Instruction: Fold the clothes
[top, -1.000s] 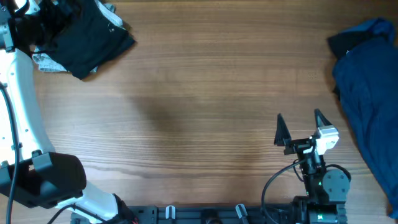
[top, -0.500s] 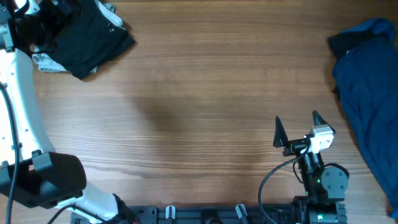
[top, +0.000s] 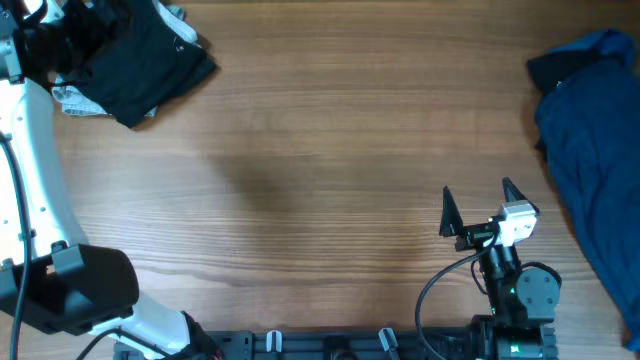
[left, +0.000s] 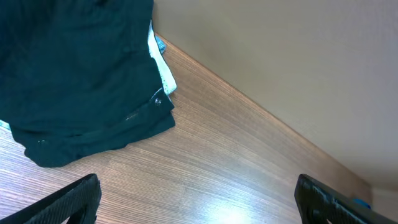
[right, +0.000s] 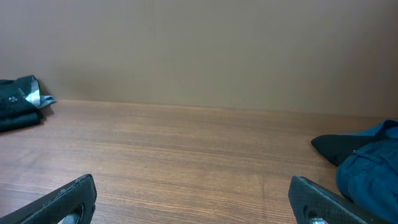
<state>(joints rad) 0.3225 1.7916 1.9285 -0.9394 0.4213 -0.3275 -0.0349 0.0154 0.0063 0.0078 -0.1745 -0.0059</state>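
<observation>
A folded stack of black clothes (top: 140, 60) lies at the table's far left corner, with a light garment showing underneath; it also shows in the left wrist view (left: 74, 81) and, small, in the right wrist view (right: 15, 102). A crumpled blue garment (top: 590, 150) lies along the right edge and shows in the right wrist view (right: 373, 162). My left gripper (left: 199, 196) is open and empty above the black stack. My right gripper (top: 478, 192) is open and empty near the front right, left of the blue garment; its view (right: 193, 190) shows bare table between the fingers.
The wooden table (top: 320, 150) spans the whole view. A plain beige wall (right: 199, 50) stands behind its far edge. The white left arm (top: 30, 150) runs along the left side. The right arm's base and cable (top: 510, 290) sit at the front edge.
My right gripper moved slightly down about a second ago, then held still. The left arm and the clothes have not moved.
</observation>
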